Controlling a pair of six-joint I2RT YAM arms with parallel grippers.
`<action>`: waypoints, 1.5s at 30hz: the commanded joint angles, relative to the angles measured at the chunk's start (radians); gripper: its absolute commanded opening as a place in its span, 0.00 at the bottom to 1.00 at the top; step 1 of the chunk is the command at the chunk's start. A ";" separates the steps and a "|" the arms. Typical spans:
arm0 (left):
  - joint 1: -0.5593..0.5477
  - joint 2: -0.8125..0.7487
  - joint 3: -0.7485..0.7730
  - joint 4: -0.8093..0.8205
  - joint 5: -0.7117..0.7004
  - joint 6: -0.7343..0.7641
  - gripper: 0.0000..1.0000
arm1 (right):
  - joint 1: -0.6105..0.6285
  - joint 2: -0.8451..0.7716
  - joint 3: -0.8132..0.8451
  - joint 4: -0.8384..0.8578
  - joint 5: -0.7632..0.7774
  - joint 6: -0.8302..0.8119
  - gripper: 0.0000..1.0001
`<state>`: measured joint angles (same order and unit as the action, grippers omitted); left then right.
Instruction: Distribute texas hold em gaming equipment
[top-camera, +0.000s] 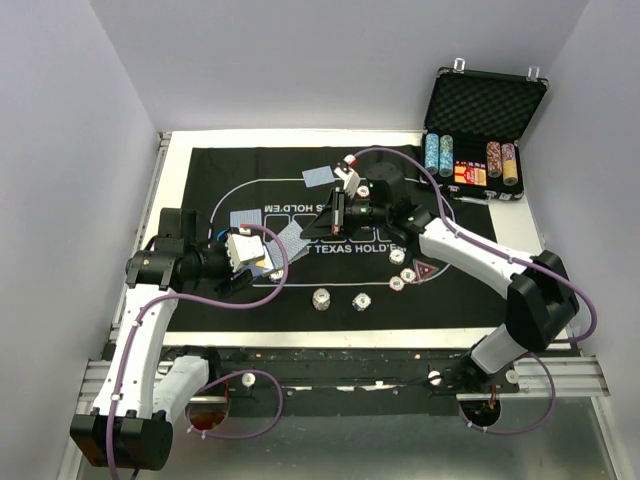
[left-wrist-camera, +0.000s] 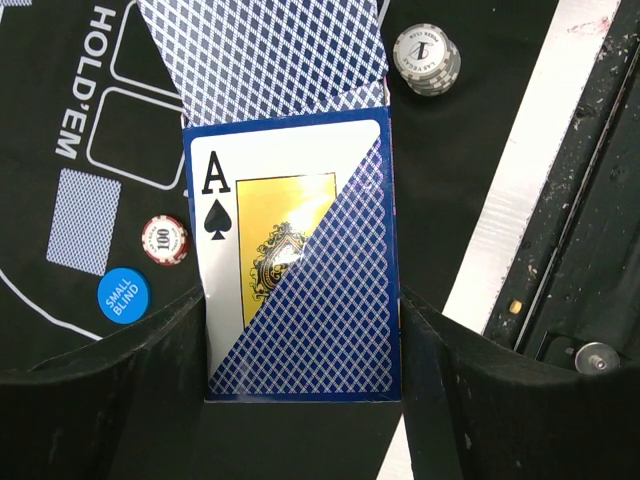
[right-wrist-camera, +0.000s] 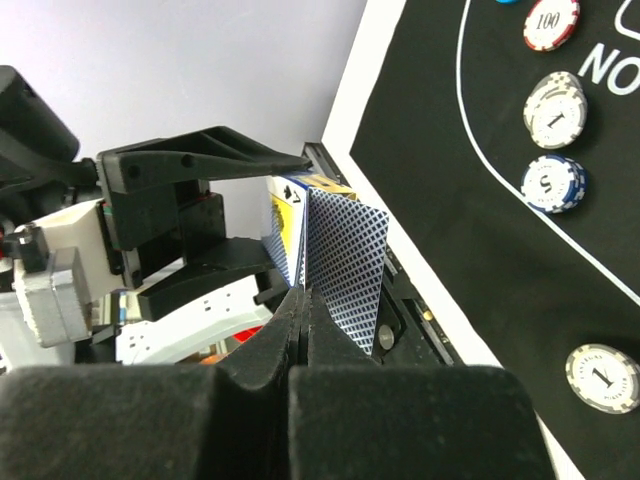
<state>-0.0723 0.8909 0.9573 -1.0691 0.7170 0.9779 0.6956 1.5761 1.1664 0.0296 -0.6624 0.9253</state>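
Mat (top-camera: 230, 175) printed "TEXAS HOLD'EM", deck box (left-wrist-camera: 300, 270) held above it.
Ace-of-spades box clamped in left gripper (left-wrist-camera: 302, 330); right gripper (right-wrist-camera: 300, 297) pinches blue-backed card (right-wrist-camera: 350, 260) at box mouth. On mat: grey chip stack (left-wrist-camera: 427, 58), "100" chip (left-wrist-camera: 165, 240), blue "SMALL BLIND" disc (left-wrist-camera: 123, 296).

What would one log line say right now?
left fingers: gripping deck box | right fingers: pinching card at box | chips: on mat

The large black felt mat (top-camera: 210, 170) covers the white desk (top-camera: 300, 338). Behind its far right corner stands the open black chip case (top-camera: 487, 105). Speckled round poker chip stacks (top-camera: 321, 299) sit near the mat's front edge, and a blue-backed playing card (top-camera: 318, 177) lies at its far side.
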 joint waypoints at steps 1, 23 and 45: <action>-0.001 -0.015 -0.006 0.043 0.084 -0.010 0.47 | -0.022 -0.059 -0.014 0.081 -0.063 0.066 0.01; 0.000 -0.006 0.011 0.037 0.093 -0.021 0.46 | -0.294 -0.254 -0.194 -0.129 -0.114 -0.057 0.01; -0.001 -0.015 0.032 0.009 0.096 -0.019 0.46 | -0.329 -0.047 -0.367 -0.204 0.269 -0.290 0.01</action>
<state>-0.0723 0.8921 0.9573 -1.0473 0.7563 0.9527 0.3717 1.5074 0.8158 -0.1387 -0.5369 0.6964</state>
